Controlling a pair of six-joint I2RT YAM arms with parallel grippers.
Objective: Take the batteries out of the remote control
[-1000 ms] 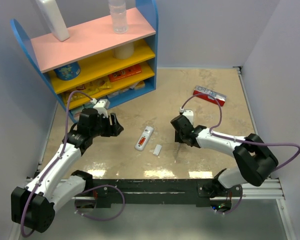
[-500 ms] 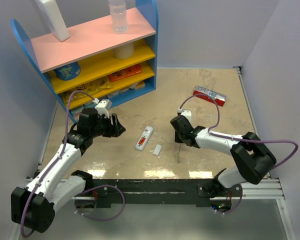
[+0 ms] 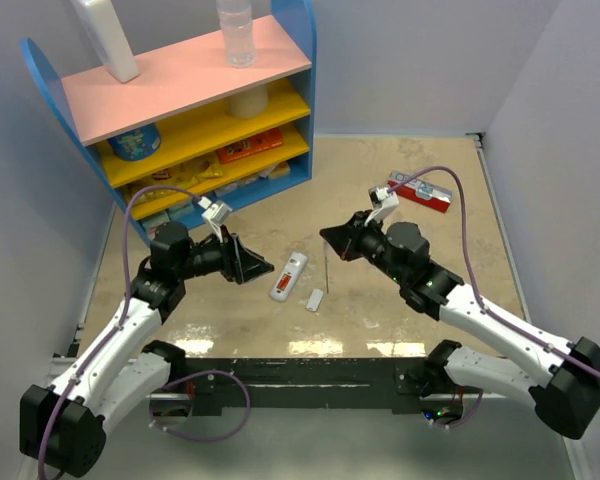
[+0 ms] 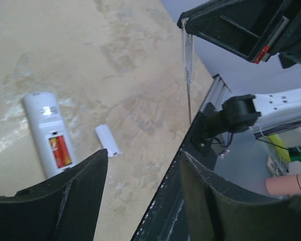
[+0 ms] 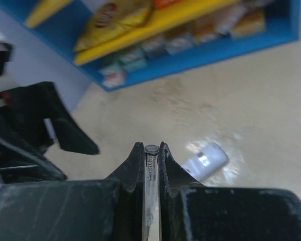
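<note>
Okay, right gripper (image 5: 151, 150): jaws pinched tight on a thin clear rod (image 5: 151, 173), whose round top pokes out just above the tips. In the top view the rod hangs straight down from that gripper. Its tip is low, just right of the remote control (image 3: 288, 277) and above the cover (image 3: 315, 299). Can't tell if the tip touches the table (image 3: 420, 250).

Left gripper (image 4: 143, 165): jaws well apart, nothing between them. It sits left of the remote control, pointed toward it, near but not touching.

The remote control lies flat on the table between the two grippers, back side up, bay uncovered. The batteries (image 4: 60, 151) sit in the bay at the end nearer the arm bases. They read as one red-orange patch, so I can't split them into two. The white cover lies flat on the table just beside that same end, on the right, with a small gap between it and the remote control.

Further out, a red-and-white box (image 3: 420, 190) lies on the table at far right, behind the right arm and well apart from the remote control. A blue shelf unit (image 3: 295, 90) stands at far left, with a pink top board and yellow shelves holding packets and a tin. A clear bottle (image 3: 235, 32) and a white bottle (image 3: 107, 40) stand on the top board.
</note>
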